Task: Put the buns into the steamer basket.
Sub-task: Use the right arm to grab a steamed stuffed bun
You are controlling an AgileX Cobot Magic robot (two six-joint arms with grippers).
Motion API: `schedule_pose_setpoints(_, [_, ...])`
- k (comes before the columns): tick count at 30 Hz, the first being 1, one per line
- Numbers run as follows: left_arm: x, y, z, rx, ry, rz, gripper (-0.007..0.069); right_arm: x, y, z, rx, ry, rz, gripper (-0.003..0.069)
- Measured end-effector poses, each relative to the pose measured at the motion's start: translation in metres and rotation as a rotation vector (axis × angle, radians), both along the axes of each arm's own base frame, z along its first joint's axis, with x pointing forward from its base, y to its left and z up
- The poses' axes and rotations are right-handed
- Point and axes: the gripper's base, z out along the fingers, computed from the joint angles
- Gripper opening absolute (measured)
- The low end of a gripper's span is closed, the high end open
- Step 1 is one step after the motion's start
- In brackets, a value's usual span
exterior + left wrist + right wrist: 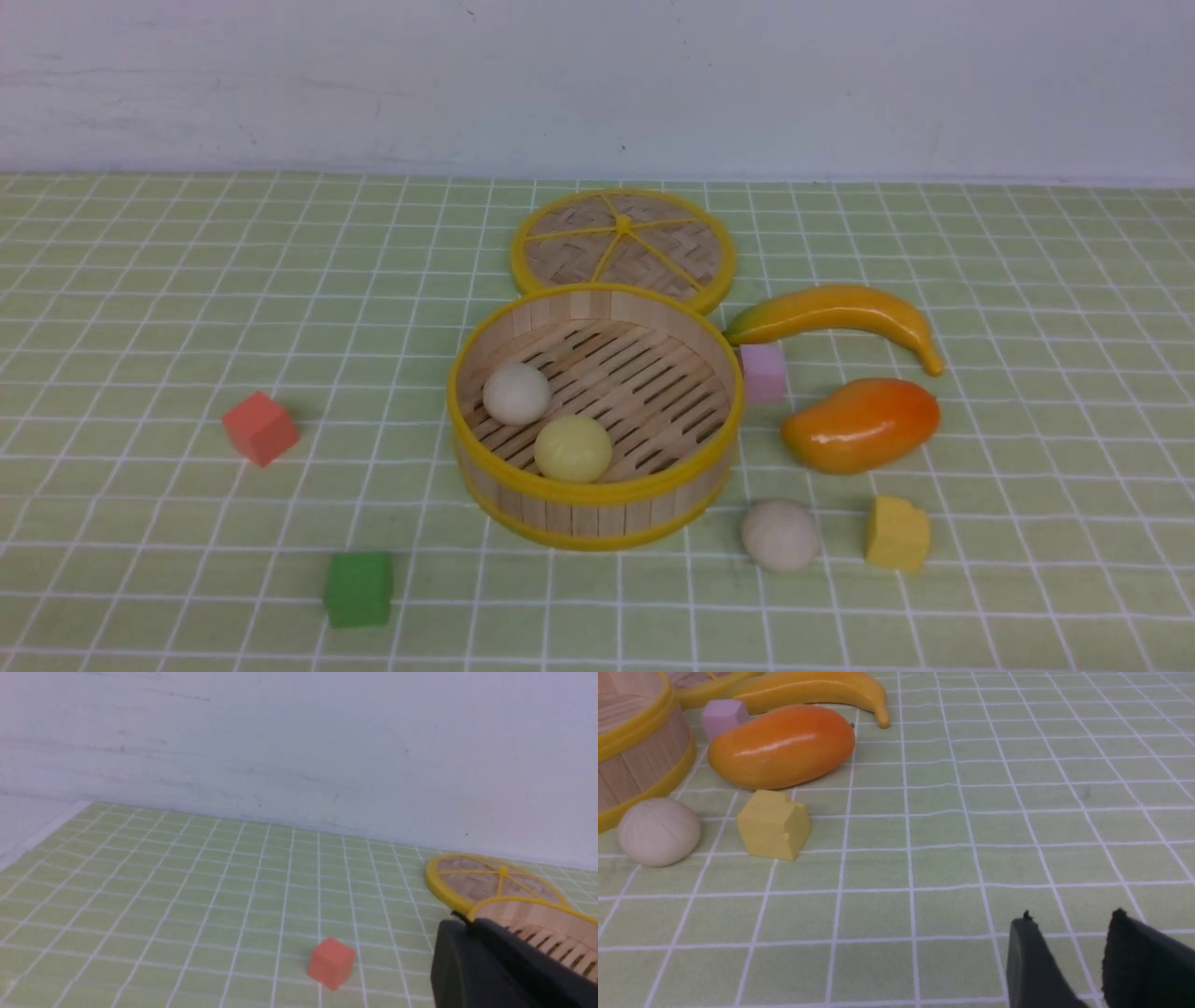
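While two buns sit in the basket point(597, 499) (off-white bun point(516, 394) and yellow bun point(572, 448), both on the slatted floor), one lies outside it.

Item: third bun point(780, 535). Off-white, round, so no long axis to line up with. On the cloth point(140, 280), near the basket's front-right wall, between it and the yellow cube point(897, 534); mango point(860, 425) behind.

Right gripper point(1071, 914): fingers parted, nothing between them, low over bare cloth, well apart from the third bun. The cube stands close to the straight line between the two. Judged the nearer arm.

Left gripper point(486, 961): one dark finger shows, by the basket's left wall; closed.

Surface: flat green checked cloth, with room around the third bun except on the basket and cube sides.

Room: plain white wall point(597, 84) behind.
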Motion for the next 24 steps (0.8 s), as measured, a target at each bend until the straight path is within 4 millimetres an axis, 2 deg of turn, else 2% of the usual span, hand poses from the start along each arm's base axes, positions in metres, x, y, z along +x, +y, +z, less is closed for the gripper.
schedule_pose_setpoints(2, [0.001,0.000,-0.015,-0.016,0.025,0.004,-0.0010,0.000,0.000,0.000,0.000,0.000,0.000,0.0241])
schedule_pose_setpoints(7, [0.006,0.000,-0.078,-0.111,0.205,0.018,-0.0003,0.000,0.000,0.000,0.000,0.000,0.000,0.0241])
schedule_pose_setpoints(10, [0.006,0.000,-0.100,-0.158,0.316,0.029,-0.0001,0.000,0.000,0.000,0.000,0.000,0.000,0.0241])
schedule_pose_setpoints(24, [0.006,-0.001,-0.103,-0.188,0.331,0.029,0.0011,0.000,0.000,0.000,0.000,0.000,0.000,0.0241])
